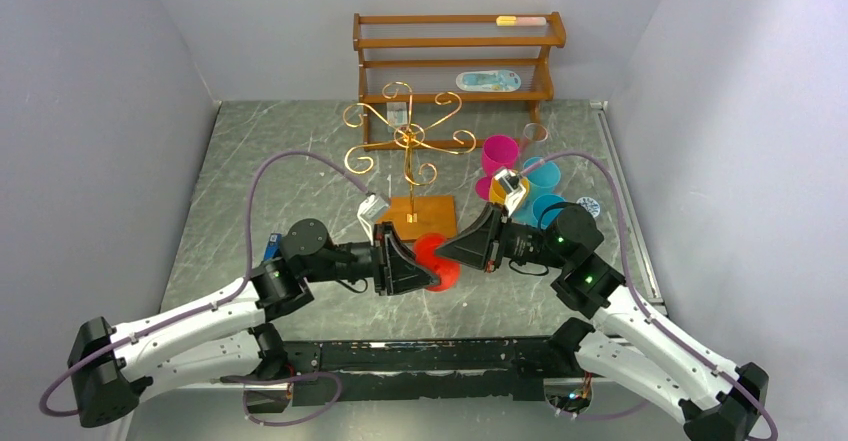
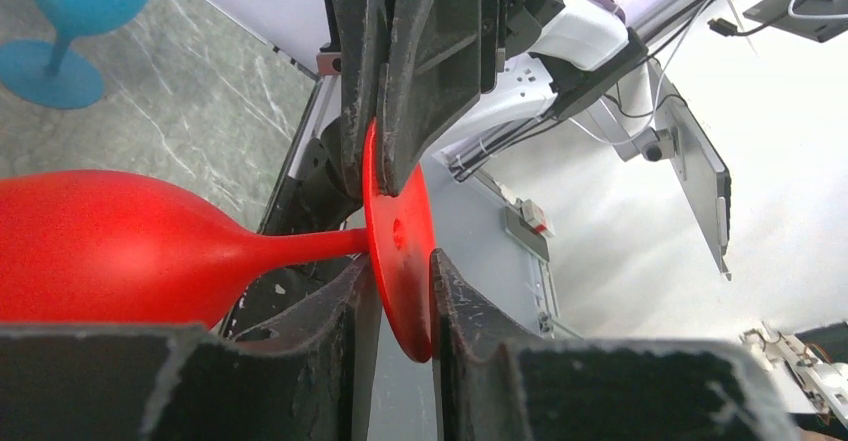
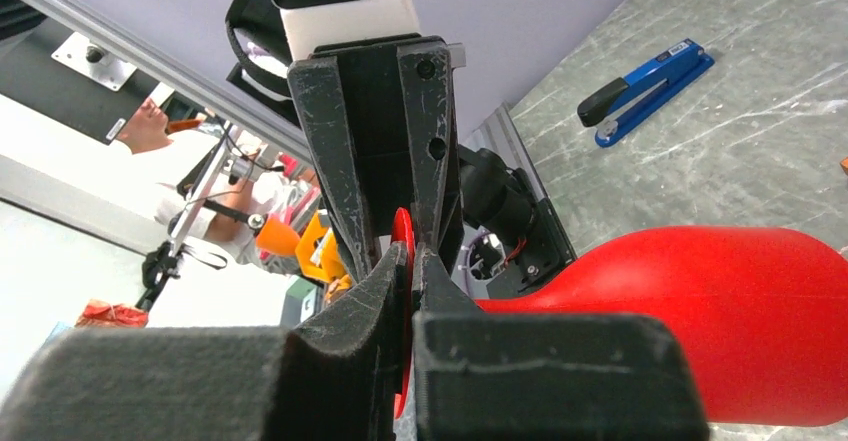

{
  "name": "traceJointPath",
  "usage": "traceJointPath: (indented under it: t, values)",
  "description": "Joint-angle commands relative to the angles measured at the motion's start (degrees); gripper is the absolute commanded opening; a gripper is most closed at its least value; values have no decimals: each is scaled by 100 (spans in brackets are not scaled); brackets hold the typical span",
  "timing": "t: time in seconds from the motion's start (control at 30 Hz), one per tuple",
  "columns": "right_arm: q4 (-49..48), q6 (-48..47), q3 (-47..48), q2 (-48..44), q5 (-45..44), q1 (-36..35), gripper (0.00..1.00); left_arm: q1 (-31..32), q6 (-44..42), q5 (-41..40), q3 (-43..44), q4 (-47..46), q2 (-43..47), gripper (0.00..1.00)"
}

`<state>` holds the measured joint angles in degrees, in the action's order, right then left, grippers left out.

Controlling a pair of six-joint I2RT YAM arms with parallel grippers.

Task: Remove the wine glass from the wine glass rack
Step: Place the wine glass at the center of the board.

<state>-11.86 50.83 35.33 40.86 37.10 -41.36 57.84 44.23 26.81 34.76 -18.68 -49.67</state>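
The red wine glass [image 1: 443, 267] is off the gold wine glass rack [image 1: 410, 146] and hangs upside down in front of the rack's wooden base [image 1: 432, 217]. Its round foot [image 2: 400, 251] is held by my right gripper only. My left gripper [image 2: 400, 261] has its fingers closing in on the foot's edge, not yet gripping it, with the bowl [image 2: 110, 246] pointing down. From the opposite side my right gripper [image 3: 412, 251] is shut tight on the foot, and the bowl [image 3: 720, 311] hangs below it. In the top view the two grippers [image 1: 428, 273] [image 1: 441, 253] meet nose to nose.
A three-tier wooden shelf [image 1: 455, 56] stands at the back. Pink [image 1: 498, 153] and blue [image 1: 545, 176] glasses stand right of the rack; a blue one [image 2: 70, 21] shows in the left wrist view. A blue stapler [image 3: 645, 81] lies on the marble table [image 1: 290, 151].
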Motion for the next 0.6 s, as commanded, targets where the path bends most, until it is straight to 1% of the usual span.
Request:
traceJointPath:
  t: [0.0, 0.13, 0.17, 0.23, 0.37, 0.43, 0.5, 0.57]
  values:
    - [-409, 59, -55, -81, 86, -63, 0, -9, -80, 374, 298, -164, -258, 29]
    - [-394, 31, -119, -161, -11, -56, 0, -10, -204, 431, 441, -9, -350, 30]
    - [-388, 28, -131, -174, -26, -56, 0, -10, -224, 421, 451, 21, -350, 28]
    - [-359, -5, -148, -175, -51, -57, 0, -10, -249, 387, 437, 57, -350, 19]
    - [-379, -56, -137, -71, -23, -60, 0, -10, -350, 426, 512, 100, -422, 13]
    - [-460, -35, -108, 7, 20, -56, 0, -10, -389, 402, 566, 149, -467, 7]
    - [-577, 34, -132, 45, 17, -58, 0, -10, -431, 378, 607, 171, -467, 5]
    - [-672, 106, -207, 53, -15, -56, 2, -10, -497, 348, 631, 218, -429, 5]
